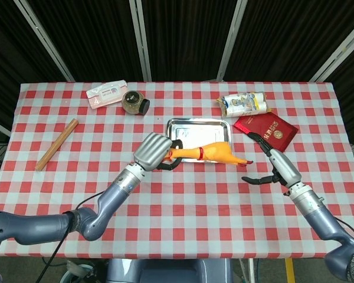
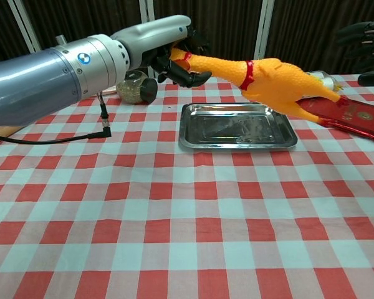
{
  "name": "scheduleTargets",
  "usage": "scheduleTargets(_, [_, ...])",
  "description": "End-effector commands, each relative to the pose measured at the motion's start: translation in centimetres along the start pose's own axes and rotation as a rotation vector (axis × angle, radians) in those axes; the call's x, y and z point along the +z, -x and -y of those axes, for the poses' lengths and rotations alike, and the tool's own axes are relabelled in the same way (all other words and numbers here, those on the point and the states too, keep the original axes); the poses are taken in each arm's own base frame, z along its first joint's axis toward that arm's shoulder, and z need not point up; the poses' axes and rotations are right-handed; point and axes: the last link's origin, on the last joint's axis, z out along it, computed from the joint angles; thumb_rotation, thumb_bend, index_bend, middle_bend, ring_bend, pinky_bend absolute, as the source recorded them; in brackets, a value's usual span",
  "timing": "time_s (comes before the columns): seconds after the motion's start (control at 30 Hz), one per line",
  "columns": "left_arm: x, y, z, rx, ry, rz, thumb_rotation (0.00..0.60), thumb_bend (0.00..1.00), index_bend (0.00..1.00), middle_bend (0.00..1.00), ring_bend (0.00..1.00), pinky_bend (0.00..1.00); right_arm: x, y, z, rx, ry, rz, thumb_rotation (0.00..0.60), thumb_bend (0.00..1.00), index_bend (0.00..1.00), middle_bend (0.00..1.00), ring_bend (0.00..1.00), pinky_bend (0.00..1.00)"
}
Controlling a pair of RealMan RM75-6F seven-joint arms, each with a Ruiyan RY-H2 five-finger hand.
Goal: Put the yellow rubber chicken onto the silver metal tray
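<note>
The yellow rubber chicken [image 1: 207, 153] [image 2: 268, 78] hangs in the air, held by its head end in my left hand [image 1: 153, 151] [image 2: 174, 50]. Its body stretches rightward above the silver metal tray [image 1: 183, 131] [image 2: 237, 134], feet pointing right. My right hand [image 1: 271, 162] [image 2: 364, 47] is off to the right of the chicken, apart from it, fingers spread and holding nothing.
A red booklet [image 1: 265, 132] [image 2: 355, 115] lies right of the tray, a white packet [image 1: 243, 104] behind it. A dark jar [image 1: 134, 102] [image 2: 134, 87] and a pink-white package [image 1: 106, 93] sit at the back left. A wooden stick [image 1: 56, 144] lies far left.
</note>
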Motion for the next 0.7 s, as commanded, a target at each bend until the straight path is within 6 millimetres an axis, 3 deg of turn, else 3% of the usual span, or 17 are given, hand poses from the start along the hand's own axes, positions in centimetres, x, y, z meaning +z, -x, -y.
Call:
scheduleTargets(0.03, [1.0,1.7,2.0,-0.097,-0.074,0.006,0.600,0.77,0.69,0.70,0.62,0.69,-0.2,0.0,-0.3,-0.001,0.011,0.001,0.468,0.16,0.00,0.00,0.00,0.07])
scheduleTargets(0.33, [3.1,4.0,3.8,-0.436,-0.243,0.052,0.600,0.77,0.68,0.70,0.62,0.69,-0.5,-0.2,-0.5,-0.009,0.024,0.011,0.469,0.16,0.00,0.00,0.00,0.07])
scheduleTargets(0.7, [4.2,6.0,5.4,-0.543,-0.343,0.105,0.600,0.77,0.66,0.69,0.61,0.67,-0.9,-0.5,-0.9,-0.011,0.049,0.014,0.471,0.16,0.00,0.00,0.00,0.07])
